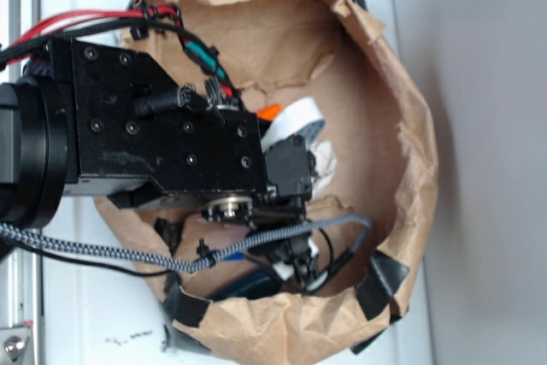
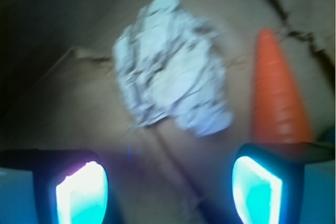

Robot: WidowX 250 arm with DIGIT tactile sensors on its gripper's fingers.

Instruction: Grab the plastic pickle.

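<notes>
- Nothing grasped yet; reaching, closing and lifting all left to do.
- Gripper (image 2: 168, 182) spread wide and empty, low inside the brown paper bag (image 1: 410, 100) on the white table (image 1: 85, 322).
- Plastic pickle partly visible in the exterior view, under the arm near the bag's front rim.
- In the bag, seen from the wrist: crumpled white paper (image 2: 170, 61) ahead of the gripper, orange carrot (image 2: 278, 93) just right of that paper.

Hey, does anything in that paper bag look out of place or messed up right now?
A crumpled white wad of paper lies on the bag floor beside the orange carrot; it looks like scrap among toys. The brown paper bag has a torn, ragged rim patched with black tape. The open gripper holds nothing, and the pickle is partly visible under the arm.
</notes>
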